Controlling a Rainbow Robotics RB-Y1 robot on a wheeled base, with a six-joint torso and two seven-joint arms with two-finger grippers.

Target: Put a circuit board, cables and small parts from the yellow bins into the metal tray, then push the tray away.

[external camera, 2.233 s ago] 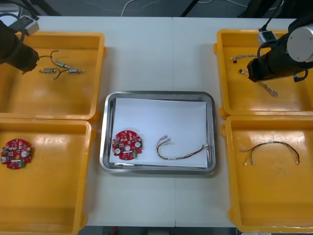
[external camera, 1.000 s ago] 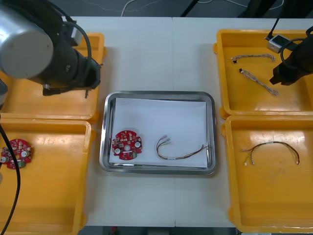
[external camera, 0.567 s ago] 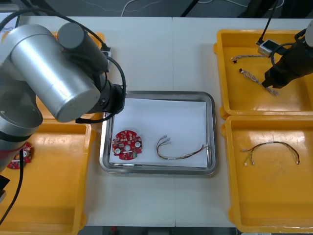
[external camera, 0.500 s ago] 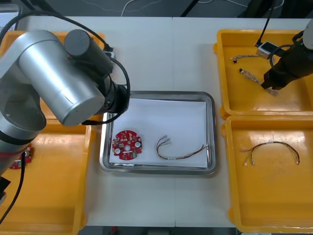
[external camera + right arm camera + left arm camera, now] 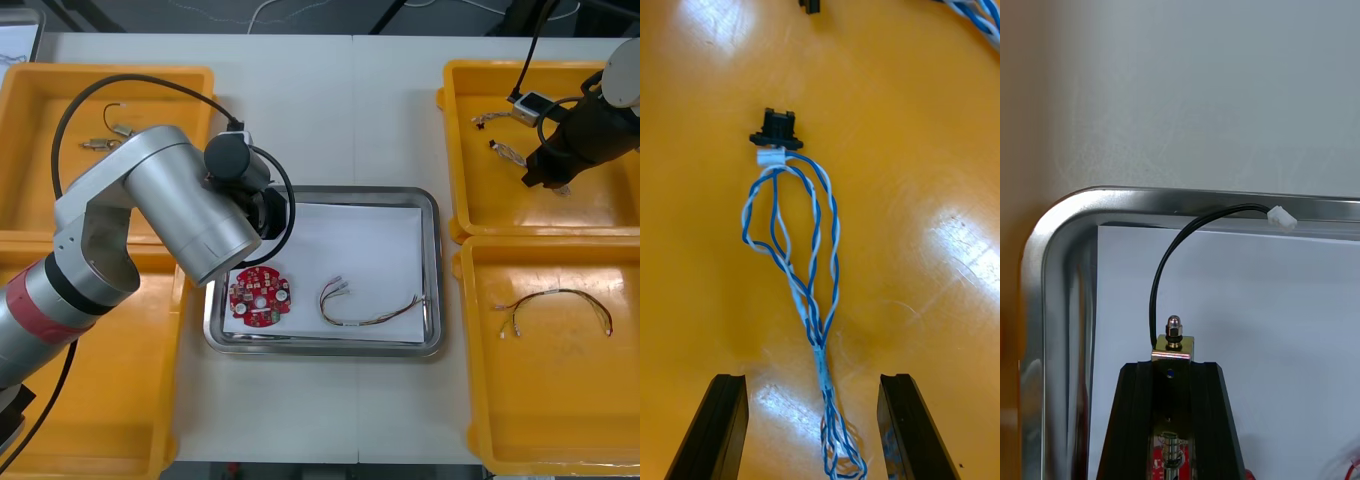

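The left end effector is clamped tight on a small metal part. The part's black wire arcs up to a white plug that shows against the rim of the metal tray. This end effector hangs over the tray's far left corner, above the white lining, with bare tabletop beyond.

In the tray's near left part sits the round red circuit board, and a red and yellow cable lies just to its right.

The right end effector has its fingers spread wide, straddling a twisted blue and white cable. That cable lies on the floor of the far yellow bin to the right of the tray. A black plug caps the cable's end away from the fingers.
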